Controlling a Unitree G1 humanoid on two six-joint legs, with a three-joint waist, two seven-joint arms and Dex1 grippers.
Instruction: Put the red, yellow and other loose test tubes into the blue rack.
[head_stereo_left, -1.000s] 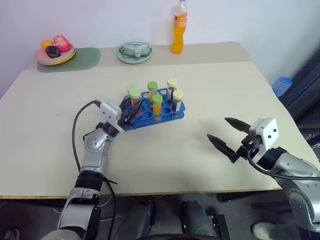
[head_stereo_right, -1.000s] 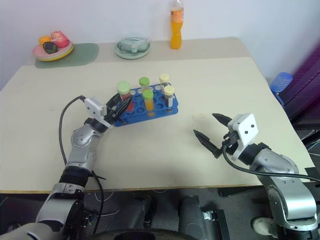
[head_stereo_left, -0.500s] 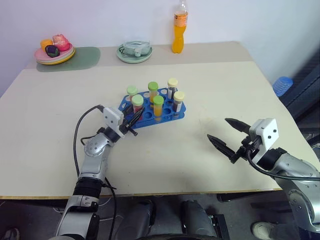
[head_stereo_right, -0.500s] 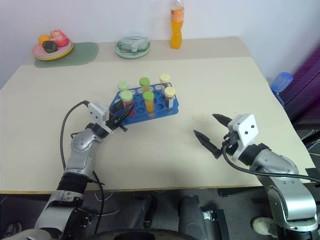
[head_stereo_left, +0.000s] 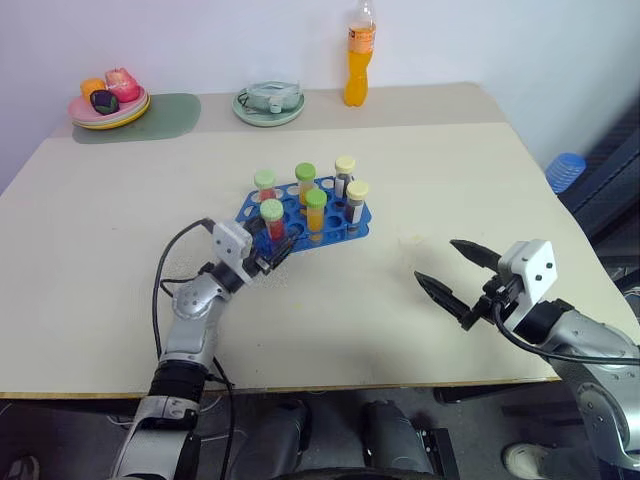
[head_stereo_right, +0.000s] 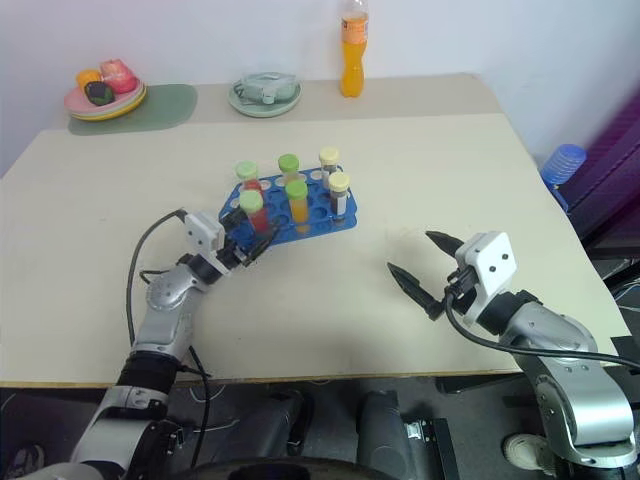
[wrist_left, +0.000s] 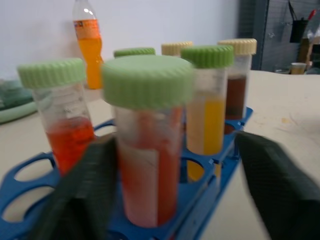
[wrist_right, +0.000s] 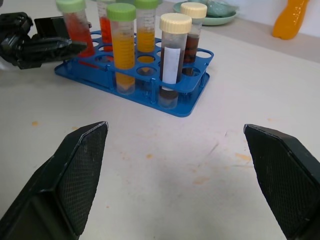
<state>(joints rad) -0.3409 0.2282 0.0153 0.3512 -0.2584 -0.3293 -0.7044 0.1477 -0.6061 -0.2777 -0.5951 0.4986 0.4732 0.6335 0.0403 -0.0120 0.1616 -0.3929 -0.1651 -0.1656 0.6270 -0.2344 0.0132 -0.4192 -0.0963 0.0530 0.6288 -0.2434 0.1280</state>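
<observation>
The blue rack (head_stereo_left: 340, 232) stands mid-table with several capped tubes upright in its holes. A red tube with a green cap (head_stereo_left: 272, 219) stands in a near-left hole. My left gripper (head_stereo_left: 278, 248) is open at that corner, one finger (wrist_left: 82, 192) on each side of this red tube (wrist_left: 150, 165), not gripping it. Behind it stand another red tube (wrist_left: 65, 135), a yellow-orange tube (wrist_left: 206, 120) and a dark brown tube with a cream cap (wrist_left: 236, 87). My right gripper (head_stereo_left: 436, 259) hovers open and empty over bare table, to the right of the rack.
A tall orange drink bottle (head_stereo_left: 359, 60) stands at the far edge. A pale green dish (head_stereo_left: 268, 104) and a plate of toy food (head_stereo_left: 109, 101) on a green mat sit at the far left. A blue object (head_stereo_left: 565, 170) lies beyond the table's right edge.
My left gripper lowered the green-capped red tube into a near-left hole of the rack, then opened and let it go. The right arm has stayed still.
</observation>
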